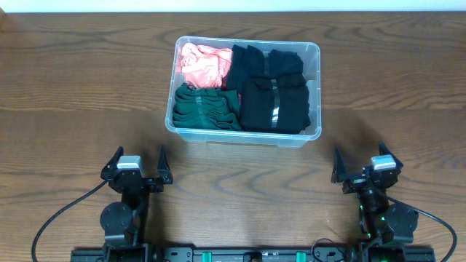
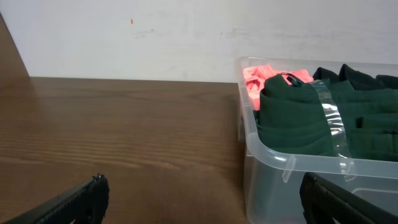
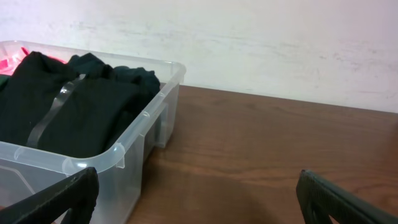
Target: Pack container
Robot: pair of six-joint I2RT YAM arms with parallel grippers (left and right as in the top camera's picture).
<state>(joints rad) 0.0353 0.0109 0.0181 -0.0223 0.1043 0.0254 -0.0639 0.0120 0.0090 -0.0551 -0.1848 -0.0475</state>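
Well, on the wooden table (image 1: pixel 73 87) the packing looks finished, so the best play is leaving both arms parked, clear of the rim. The container (image 1: pixel 247 136) sits centre-back: clear plastic, rounded corners, filled level with black bundles (image 1: pixel 273 102), a dark green bundle (image 1: pixel 206 108) and a pink bundle (image 1: pixel 200 64). The left gripper (image 1: pixel 140 153) and right gripper (image 1: pixel 359 151) sit near its front, jaws wide apart, empty.

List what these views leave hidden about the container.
Overhead: container floor, covered by clothes.
Left wrist: container's right part, cut off by the frame edge.
Right wrist: its left part, cut off by the frame edge.
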